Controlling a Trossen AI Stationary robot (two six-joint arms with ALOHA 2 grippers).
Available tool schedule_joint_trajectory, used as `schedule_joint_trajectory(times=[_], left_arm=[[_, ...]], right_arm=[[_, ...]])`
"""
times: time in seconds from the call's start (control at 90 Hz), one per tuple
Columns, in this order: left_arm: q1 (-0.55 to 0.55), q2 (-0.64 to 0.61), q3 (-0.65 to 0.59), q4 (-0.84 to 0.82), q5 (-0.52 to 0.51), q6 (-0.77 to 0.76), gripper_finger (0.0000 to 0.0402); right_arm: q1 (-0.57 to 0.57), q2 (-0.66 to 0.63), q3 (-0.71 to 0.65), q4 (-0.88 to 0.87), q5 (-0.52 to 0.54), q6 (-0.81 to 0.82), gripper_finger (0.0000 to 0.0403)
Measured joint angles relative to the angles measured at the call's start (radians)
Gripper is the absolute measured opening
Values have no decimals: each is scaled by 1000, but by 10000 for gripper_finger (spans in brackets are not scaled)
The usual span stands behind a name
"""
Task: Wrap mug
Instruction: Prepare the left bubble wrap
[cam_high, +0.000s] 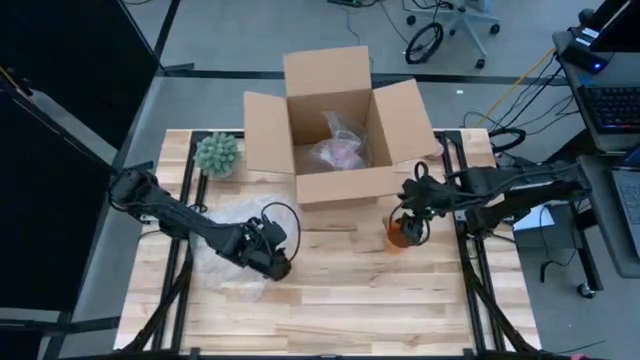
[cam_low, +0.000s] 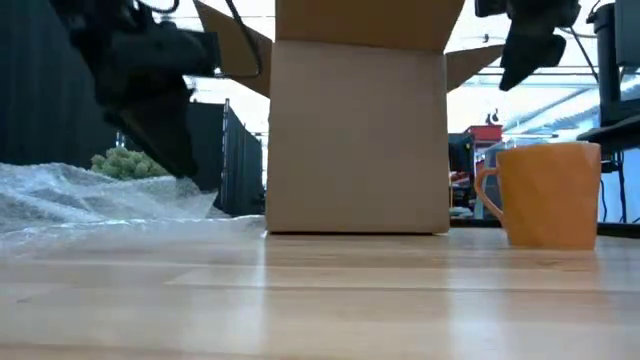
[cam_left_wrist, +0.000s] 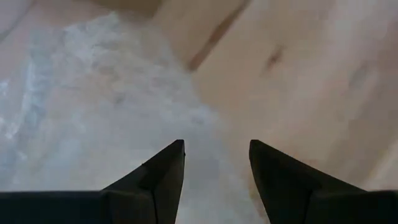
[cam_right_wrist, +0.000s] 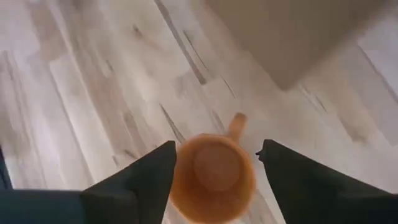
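We found the orange mug (cam_high: 403, 232) standing upright on the wooden table (cam_high: 340, 310), just in front of the open cardboard box (cam_high: 335, 125) and toward its right corner, apart from the box wall. Our right gripper (cam_right_wrist: 214, 165) hovered directly above the mug with its jaws spread wide, wider than the rim, holding nothing; we judged this a line-up for a top-down grasp, since the mug sat centred between the 2 fingers in the right wrist view. Our left gripper (cam_left_wrist: 214, 162) hung low over the sheet of bubble wrap (cam_high: 235, 235) on the left side of the table, jaws also open and empty, pointing at the sheet's edge nearest the mug. That placement made sense to us: 1 arm readies the wrap while the other brings the mug over, as the 2 lay well apart. In the low view the mug's handle (cam_low: 487, 192) faced the box. Several things stayed unclear. The left wrist view did not show whether the fingertips touched the wrap. The box held a crumpled clear bag with something pink inside (cam_high: 340, 150), which we could not identify. A small green plant (cam_high: 217, 153) sat beside the box's left flap.
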Motion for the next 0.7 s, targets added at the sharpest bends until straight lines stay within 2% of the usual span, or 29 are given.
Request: schedule_joint_trajectory(times=[0.111,0.289,0.4,0.489,0.622,0.7], left_arm=[[16,0,-59,119,0,1,170],[43,3,-132,205,-5,61,170],[57,10,-153,204,-10,80,161],[69,10,-162,206,-36,81,123],[78,7,-151,182,-41,106,25],[77,-3,-135,170,-41,130,10]], right_arm=[[31,5,0,-6,66,-4,220],[64,6,0,-2,163,-7,218],[77,6,0,2,196,-7,217],[91,8,0,14,198,-7,217],[125,11,-1,37,198,-8,217],[160,16,-2,70,196,-16,217]])
